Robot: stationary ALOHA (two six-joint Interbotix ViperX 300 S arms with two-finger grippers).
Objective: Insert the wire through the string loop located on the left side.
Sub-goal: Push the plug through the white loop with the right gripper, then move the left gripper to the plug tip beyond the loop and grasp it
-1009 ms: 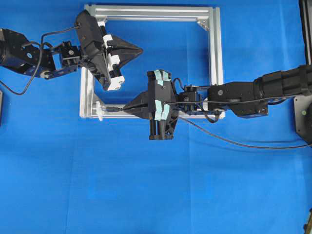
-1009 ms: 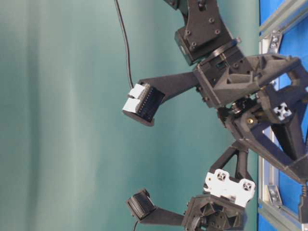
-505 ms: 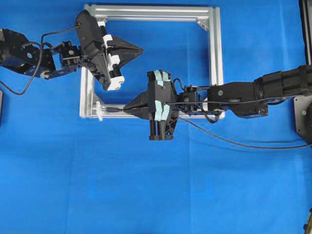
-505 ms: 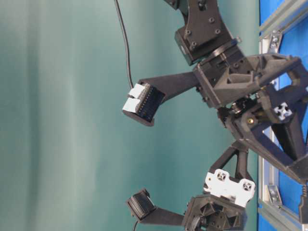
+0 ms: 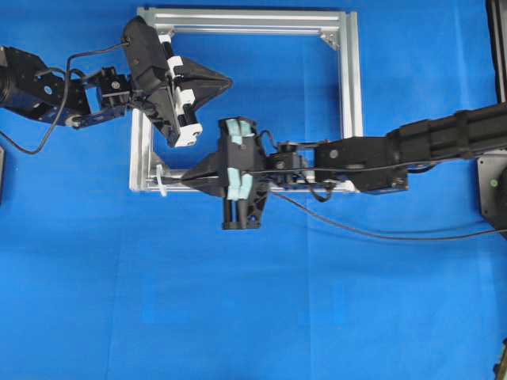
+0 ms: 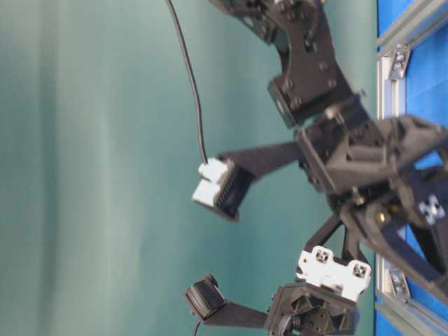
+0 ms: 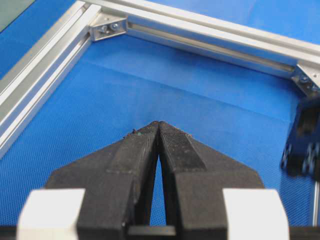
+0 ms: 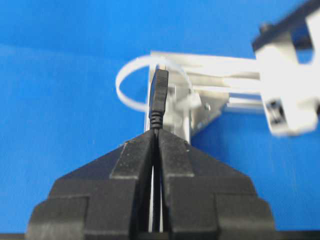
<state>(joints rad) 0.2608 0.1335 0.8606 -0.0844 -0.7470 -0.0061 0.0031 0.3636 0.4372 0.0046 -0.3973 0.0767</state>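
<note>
Left gripper (image 5: 226,81), jaws pressed together and empty, waits over the frame (image 5: 351,95). At the frame's lower-left corner sits the loop (image 8: 131,80). The right gripper (image 5: 190,179), pinching the wire (image 8: 158,97), has advanced leftward; its plug is now right at the loop, though whether it has passed through isn't clear.

1 wire (image 8: 158,95), 1 string loop (image 8: 131,75), 1 frame (image 5: 349,79)

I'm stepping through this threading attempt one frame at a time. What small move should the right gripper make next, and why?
Probably a short, straight push further forward. The right gripper is shut on the wire, whose plug tip appears right at the string loop, though whether it is through isn't clear. The loop hangs at the aluminium frame corner. The left gripper is shut, empty and apart.
</note>
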